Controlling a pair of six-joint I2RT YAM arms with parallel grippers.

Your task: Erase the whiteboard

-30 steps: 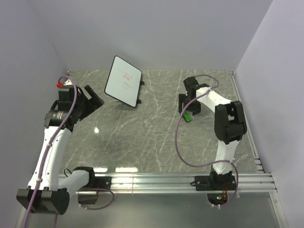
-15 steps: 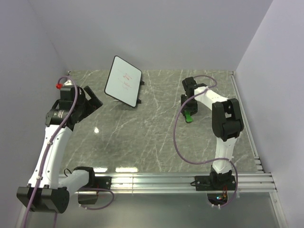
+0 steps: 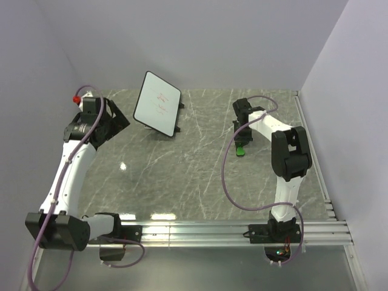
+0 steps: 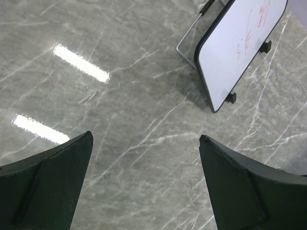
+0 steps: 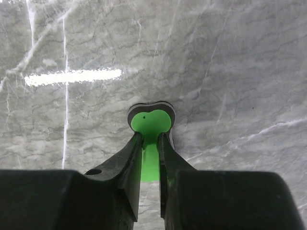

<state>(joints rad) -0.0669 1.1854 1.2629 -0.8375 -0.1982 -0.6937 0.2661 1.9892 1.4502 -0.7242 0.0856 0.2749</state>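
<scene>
Bending low over the table (image 3: pixel 182 176), right tool (image 5: pixel 149 137) pinching the green eraser (image 5: pixel 151 120); left tool (image 4: pixel 145 138) spread wide toward the whiteboard (image 4: pixel 240 52).

This looks like a robotics lab test cell. Plain pale walls (image 3: pixel 200 42) box in a marble-patterned bench (image 3: pixel 182 176). A left arm (image 3: pixel 66 176) and right arm (image 3: pixel 288 157) are bolted to an aluminium rail (image 3: pixel 200 230), and purple cables (image 3: pixel 223 182) trail from them.

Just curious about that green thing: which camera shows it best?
Right wrist: the green eraser sits large and central in the right gripper. Top view shows only a speck; left wrist shows none of it.
</scene>
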